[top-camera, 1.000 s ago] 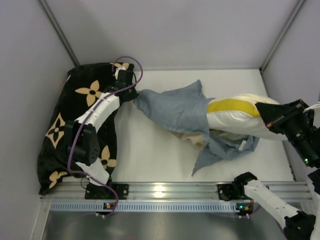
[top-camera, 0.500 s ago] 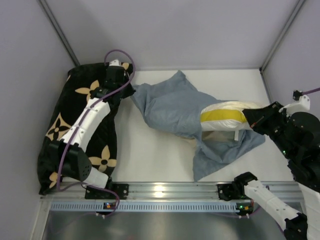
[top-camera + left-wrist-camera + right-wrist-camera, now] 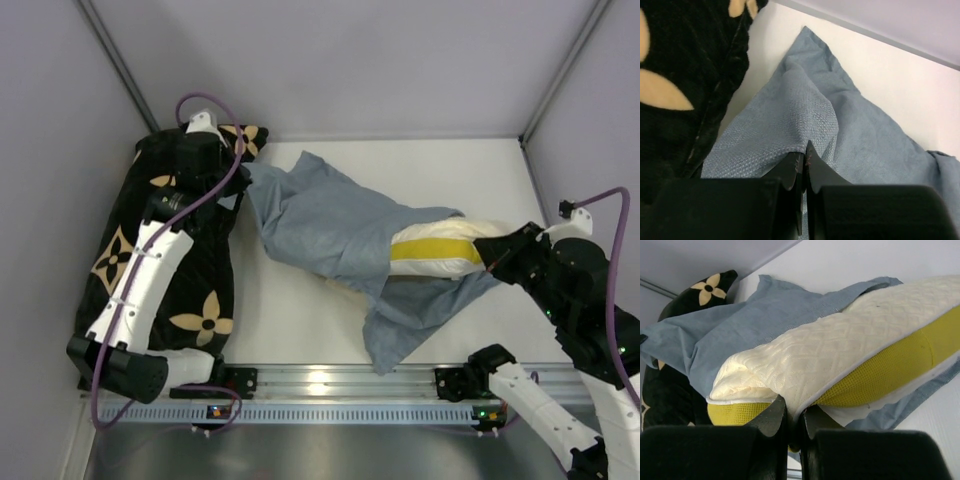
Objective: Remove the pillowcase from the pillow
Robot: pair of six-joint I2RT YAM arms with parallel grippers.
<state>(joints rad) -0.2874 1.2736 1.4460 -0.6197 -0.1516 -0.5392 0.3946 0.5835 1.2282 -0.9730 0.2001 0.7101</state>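
The blue-grey pillowcase (image 3: 320,225) is held stretched above the table, inside out. My left gripper (image 3: 240,188) is shut on its far left corner, beside the black cushion. In the left wrist view the fingertips (image 3: 803,156) pinch a fold of the pillowcase (image 3: 790,115). The cream pillow (image 3: 445,240) with its yellow band sticks out of the case's right end, and its left part is hidden inside the fabric. My right gripper (image 3: 497,258) is shut on the pillow's right end. In the right wrist view the fingers (image 3: 792,412) clamp the pillow's (image 3: 830,360) seam, and the pillowcase (image 3: 740,335) drapes behind.
A black cushion (image 3: 160,260) with tan flower motifs lies along the left wall under the left arm, and shows in the left wrist view (image 3: 685,75). Grey walls close the table on the left, back and right. A metal rail (image 3: 330,385) runs along the near edge.
The left gripper has pulled the pillowcase corner farther back and left, stretching the fabric. The right gripper with the pillow has shifted left and nearer.
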